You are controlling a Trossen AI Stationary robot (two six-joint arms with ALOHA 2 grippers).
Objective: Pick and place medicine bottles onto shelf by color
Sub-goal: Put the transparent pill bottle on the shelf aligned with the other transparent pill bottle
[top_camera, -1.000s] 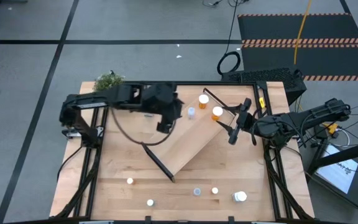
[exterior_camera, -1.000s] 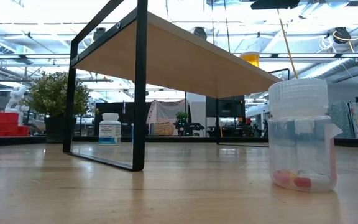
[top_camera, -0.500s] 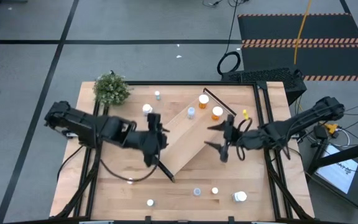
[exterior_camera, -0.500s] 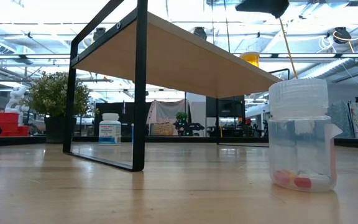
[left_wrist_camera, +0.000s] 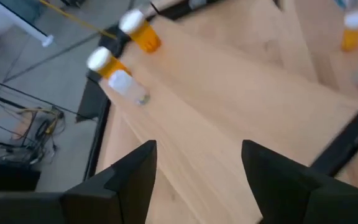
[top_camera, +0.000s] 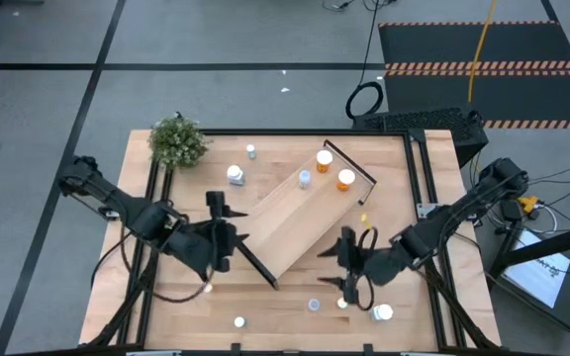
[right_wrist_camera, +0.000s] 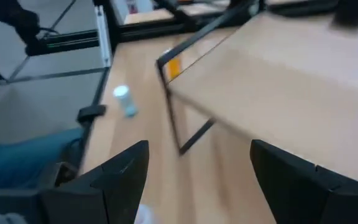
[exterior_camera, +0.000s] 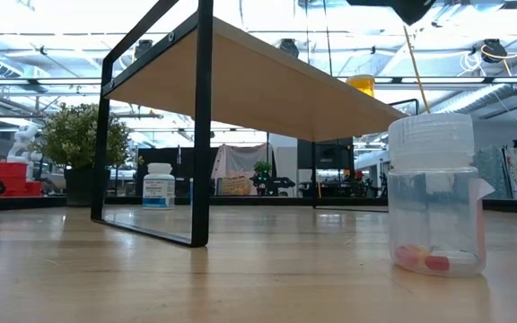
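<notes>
**Both grippers open and empty over the table; three bottles on the shelf**

The left gripper (top_camera: 218,229) has its fingers (left_wrist_camera: 126,180) spread apart with nothing between them. It hangs just beside the near-left end of the shelf (top_camera: 285,222), over bare tabletop. The left wrist view looks past those fingers along the shelf board (left_wrist_camera: 229,106).

The right gripper (top_camera: 349,269) likewise stands with fingers (right_wrist_camera: 120,171) parted and nothing held. It hangs above the table (top_camera: 295,307) just off the shelf's near-right edge, well up and behind the bottles at the front.

The shelf lies diagonally across the table's middle, its black bracket (exterior_camera: 196,126) standing on the wood. At its far end are two orange bottles (top_camera: 325,157) (top_camera: 345,179) and one pale blue bottle (top_camera: 305,179), near each other but apart.

Off the shelf, at the back of the table: a white bottle (top_camera: 236,175) and a small pale bottle (top_camera: 251,151), near the green plant (top_camera: 178,141). Along the front edge: a small orange bottle (top_camera: 342,304), a pale blue bottle (top_camera: 314,305), a larger white bottle (top_camera: 381,312), and two small white-capped ones (top_camera: 239,321) (top_camera: 207,288). The low view shows a clear bottle (exterior_camera: 433,193) upright, close to the camera.
</notes>
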